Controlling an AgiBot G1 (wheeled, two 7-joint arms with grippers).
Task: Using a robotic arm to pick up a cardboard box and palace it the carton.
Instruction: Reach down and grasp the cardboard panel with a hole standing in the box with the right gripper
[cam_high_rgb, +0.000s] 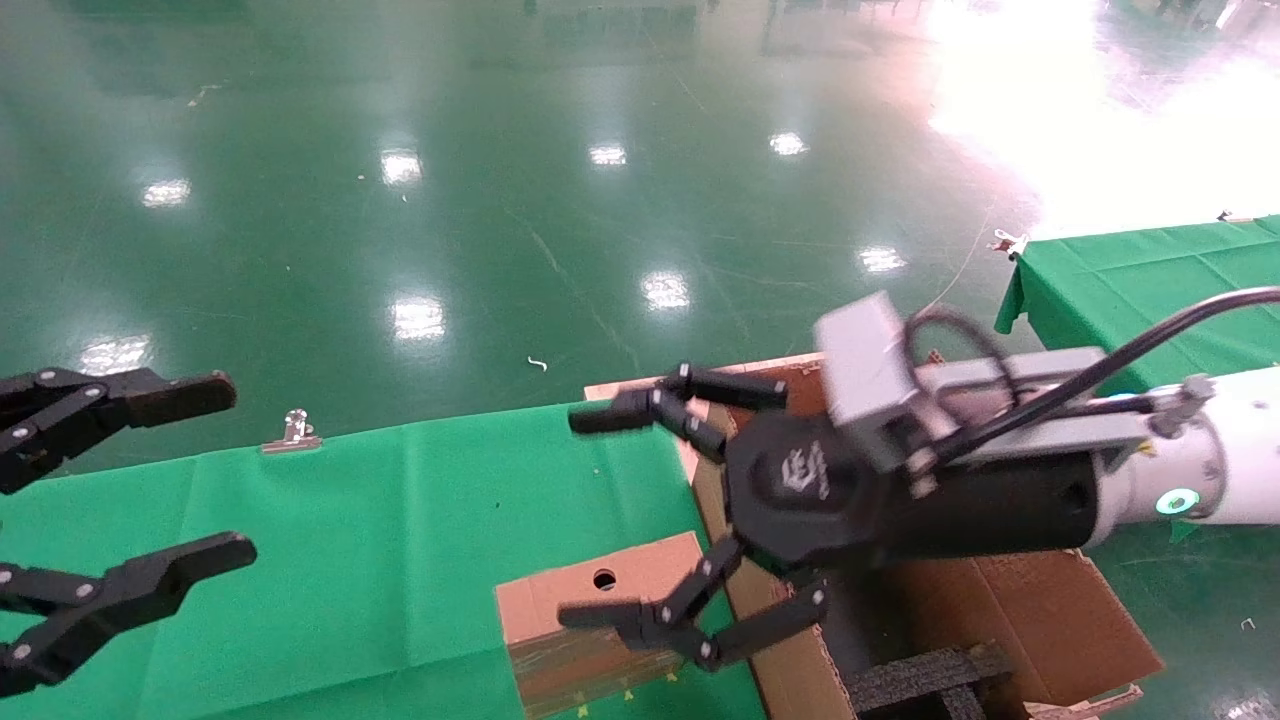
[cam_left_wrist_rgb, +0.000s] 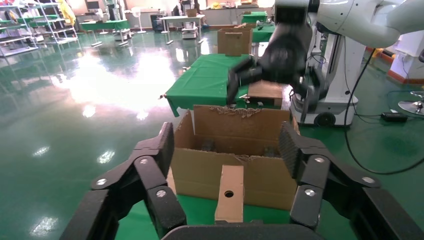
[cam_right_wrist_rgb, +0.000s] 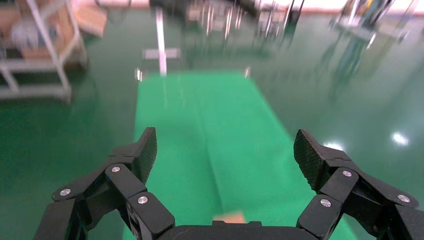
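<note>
Cardboard box (cam_high_rgb: 590, 620), small, flat, brown, with a round punched hole and shiny tape, lies on the green cloth-covered table (cam_high_rgb: 350, 560), pressed against the near wall of the large brown corrugated carton (cam_high_rgb: 1010, 610) with black foam inserts. The white glossy right arm's black gripper (cam_high_rgb: 590, 515) hangs directly over it, fingers spread wide and empty, so the box sits just below the near one, its long axis running across the robot's front. The black left gripper (cam_high_rgb: 225, 470), also spread and empty, waits well apart on the left.
</note>
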